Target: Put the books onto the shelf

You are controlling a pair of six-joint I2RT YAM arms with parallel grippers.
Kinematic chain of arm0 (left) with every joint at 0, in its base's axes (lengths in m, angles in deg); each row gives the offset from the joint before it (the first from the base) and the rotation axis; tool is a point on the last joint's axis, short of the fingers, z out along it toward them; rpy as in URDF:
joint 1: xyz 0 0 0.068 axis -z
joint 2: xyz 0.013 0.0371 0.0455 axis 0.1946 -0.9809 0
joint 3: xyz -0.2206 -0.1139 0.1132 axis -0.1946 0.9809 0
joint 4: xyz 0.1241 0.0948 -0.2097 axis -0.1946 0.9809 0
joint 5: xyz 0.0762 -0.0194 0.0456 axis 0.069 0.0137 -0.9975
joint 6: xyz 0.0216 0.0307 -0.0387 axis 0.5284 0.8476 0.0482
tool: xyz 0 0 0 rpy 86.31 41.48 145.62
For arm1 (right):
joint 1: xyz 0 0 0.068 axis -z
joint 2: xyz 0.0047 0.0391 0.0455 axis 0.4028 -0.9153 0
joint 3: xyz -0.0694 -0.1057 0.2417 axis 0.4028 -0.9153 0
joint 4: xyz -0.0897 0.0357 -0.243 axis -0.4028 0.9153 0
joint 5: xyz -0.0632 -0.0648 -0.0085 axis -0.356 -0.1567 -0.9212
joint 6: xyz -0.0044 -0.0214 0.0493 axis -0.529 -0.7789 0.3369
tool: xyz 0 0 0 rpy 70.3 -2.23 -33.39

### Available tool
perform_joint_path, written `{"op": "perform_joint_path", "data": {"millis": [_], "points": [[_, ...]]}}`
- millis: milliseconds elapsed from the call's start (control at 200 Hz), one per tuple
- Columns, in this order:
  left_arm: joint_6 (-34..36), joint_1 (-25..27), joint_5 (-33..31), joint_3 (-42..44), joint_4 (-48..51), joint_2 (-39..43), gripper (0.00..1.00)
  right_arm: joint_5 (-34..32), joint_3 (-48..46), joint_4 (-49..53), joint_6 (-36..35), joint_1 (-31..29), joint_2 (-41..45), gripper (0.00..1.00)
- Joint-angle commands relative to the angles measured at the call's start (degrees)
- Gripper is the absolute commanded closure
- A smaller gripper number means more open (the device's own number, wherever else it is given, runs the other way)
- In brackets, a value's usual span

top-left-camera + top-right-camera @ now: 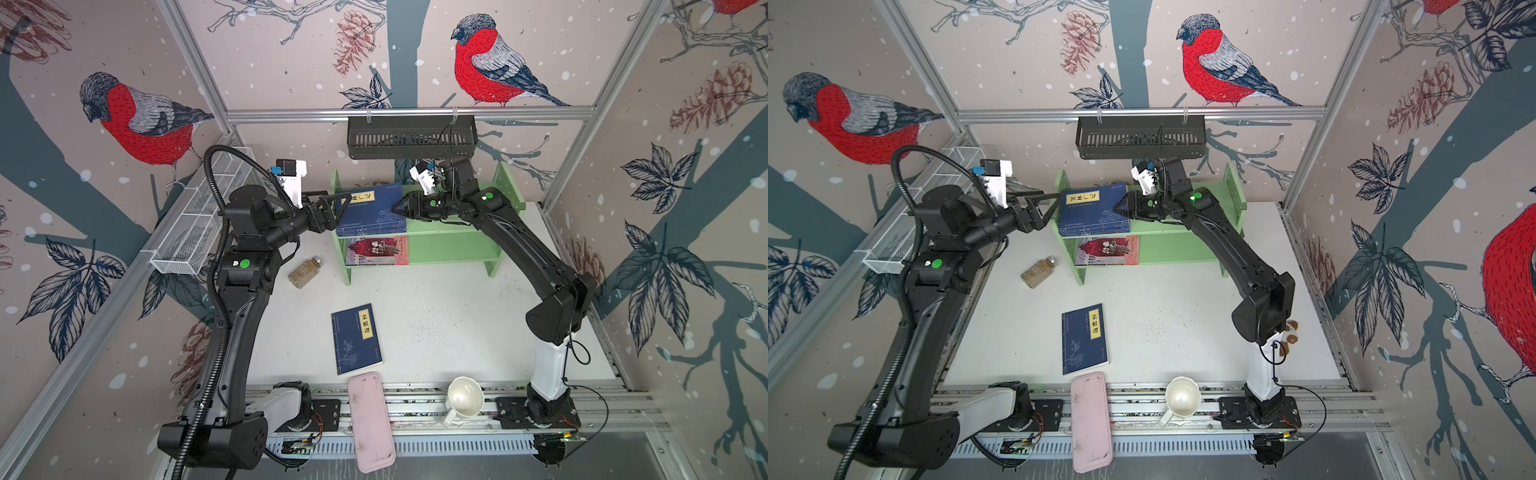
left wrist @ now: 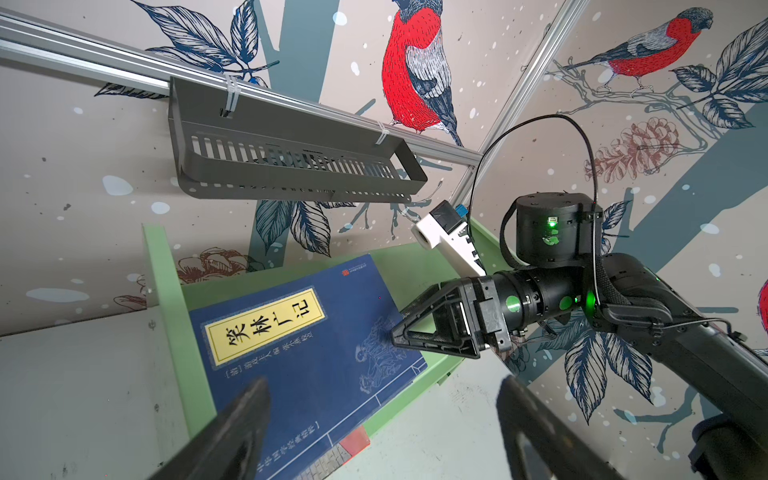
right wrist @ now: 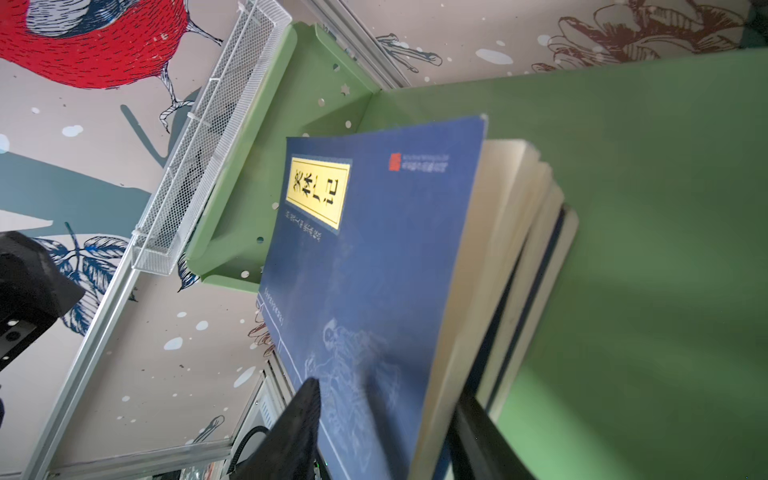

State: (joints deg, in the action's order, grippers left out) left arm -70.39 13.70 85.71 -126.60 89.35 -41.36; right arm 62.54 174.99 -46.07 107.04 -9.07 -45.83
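Pink case (image 1: 370, 419) lies closest, well in front of the shelf (image 1: 453, 249). One blue book (image 1: 356, 338) lies flat on the counter (image 1: 436, 324), also in front of the shelf and well apart from it. A pile of blue books (image 1: 370, 212) sits on the shelf's top board, at the end by the left arm. The red book (image 1: 376, 250) lies on the board below.

I think the top blue book (image 3: 374, 249) is being set down. To do it well, let go softly and slide the under finger out without dragging the pile.

The right fingers (image 3: 303, 415) are partly open, one over the top blue book's cover and one under its pages. I cannot tell if they pinch it. The left fingers (image 2: 245, 415) are wide open beside the shelf's side wall, holding nothing.
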Motion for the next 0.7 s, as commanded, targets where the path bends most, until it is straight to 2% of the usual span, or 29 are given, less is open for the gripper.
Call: {"op": "perform_joint_path", "data": {"millis": [0,350,600,695], "points": [[2.3,-0.13,-1.57,0.01,-0.43,0.29,0.14,-3.24,0.43,0.33,-1.19,-0.05,1.1,0.45],[10.71,-0.11,-9.37,0.74,4.16,1.5,0.14,-8.54,-0.94,-0.97,-2.42,-0.05,4.4,0.44],[15.26,-0.17,-14.53,3.86,7.13,3.09,0.15,-9.9,-11.96,-8.29,-2.75,-0.49,12.56,0.5],[12.48,-0.13,-17.18,4.29,9.47,3.22,0.15,-9.69,-16.25,-10.59,-3.22,-1.28,15.93,0.53]]}}
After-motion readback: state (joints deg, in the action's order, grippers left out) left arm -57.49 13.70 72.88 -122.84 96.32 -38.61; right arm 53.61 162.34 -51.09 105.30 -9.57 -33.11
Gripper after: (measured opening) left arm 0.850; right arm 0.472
